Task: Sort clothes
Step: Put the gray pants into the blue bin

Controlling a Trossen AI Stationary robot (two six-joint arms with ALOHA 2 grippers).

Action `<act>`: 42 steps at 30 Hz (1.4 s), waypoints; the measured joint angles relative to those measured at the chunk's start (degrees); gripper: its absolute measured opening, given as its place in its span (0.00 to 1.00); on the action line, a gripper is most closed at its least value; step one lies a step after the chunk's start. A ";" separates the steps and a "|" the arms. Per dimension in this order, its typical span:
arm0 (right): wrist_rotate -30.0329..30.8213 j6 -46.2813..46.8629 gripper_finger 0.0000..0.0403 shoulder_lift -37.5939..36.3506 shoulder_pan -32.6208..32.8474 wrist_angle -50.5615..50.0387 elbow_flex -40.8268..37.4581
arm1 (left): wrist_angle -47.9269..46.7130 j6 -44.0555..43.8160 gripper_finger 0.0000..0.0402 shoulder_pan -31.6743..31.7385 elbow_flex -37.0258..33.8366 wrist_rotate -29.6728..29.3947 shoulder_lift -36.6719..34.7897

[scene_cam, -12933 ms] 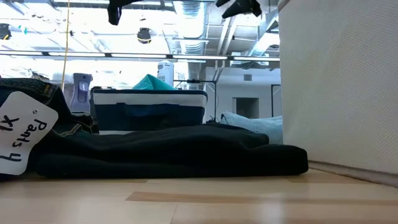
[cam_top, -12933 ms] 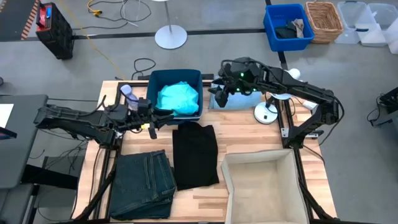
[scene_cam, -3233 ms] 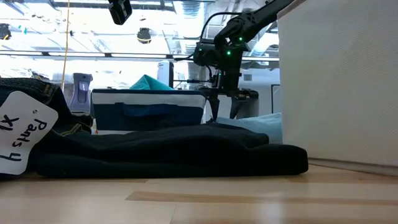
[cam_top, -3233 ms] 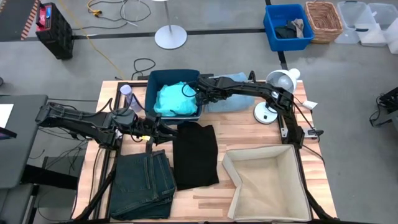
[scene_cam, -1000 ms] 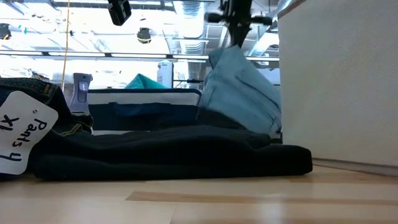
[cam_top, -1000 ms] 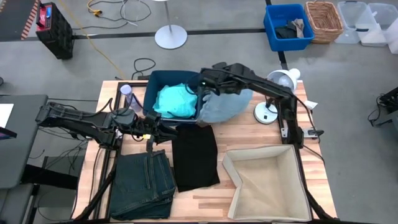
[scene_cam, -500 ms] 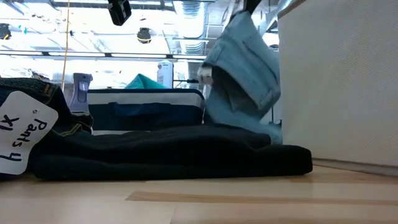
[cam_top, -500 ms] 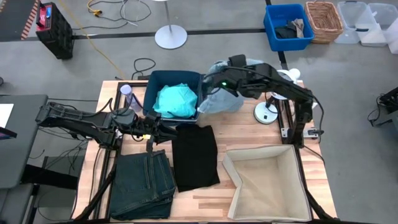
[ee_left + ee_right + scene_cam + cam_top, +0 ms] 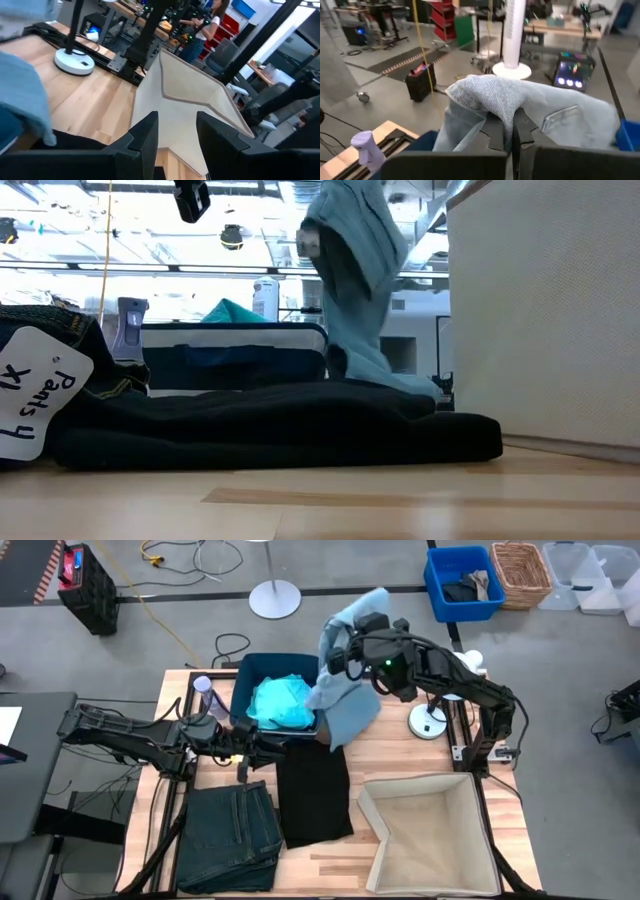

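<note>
Wooden desk (image 9: 420, 755) layout: blue bin (image 9: 250, 670) at the far edge, beige box (image 9: 425, 795) at the near right corner. The right end effector (image 9: 345, 652) is clamped on the denim piece (image 9: 345, 705), raised above the bin's right side, its hem trailing low. Lift until the hem clears before carrying it across; the left end effector (image 9: 245, 752), fingers parted and empty, waits near the black shirt (image 9: 313, 790).

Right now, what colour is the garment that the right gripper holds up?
Light blue; the denim piece hangs from the right gripper. The high view shows it best.
</note>
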 joint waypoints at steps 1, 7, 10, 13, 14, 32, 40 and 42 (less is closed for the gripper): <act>-0.01 -1.64 0.00 0.00 0.40 1.06 0.00 | 0.00 -0.26 0.32 0.00 0.00 -0.84 0.01; -0.21 -9.40 0.00 -1.40 3.75 5.68 -0.01 | 0.69 0.76 0.32 -0.01 0.00 -6.26 0.01; -0.18 -14.36 0.00 -3.09 5.60 9.68 -0.02 | 1.71 3.42 0.33 0.04 0.00 -11.30 0.01; -0.10 -20.28 0.00 -4.85 7.75 14.94 -0.02 | 3.95 6.79 0.37 0.06 0.00 -15.22 -0.01; -0.10 -22.41 0.00 -5.33 8.50 16.83 0.00 | 4.70 7.67 0.39 0.18 0.00 -16.20 0.14; -3.91 -35.20 0.00 -8.24 14.52 27.59 0.02 | 10.14 18.51 0.74 2.73 6.88 -14.79 13.59; -3.92 -35.26 0.00 -8.24 14.50 27.87 0.02 | 9.34 17.97 0.75 2.11 16.58 -19.73 23.03; -3.92 -35.20 0.00 -8.24 14.50 27.96 0.02 | 9.13 17.53 0.75 1.69 18.09 -20.50 25.14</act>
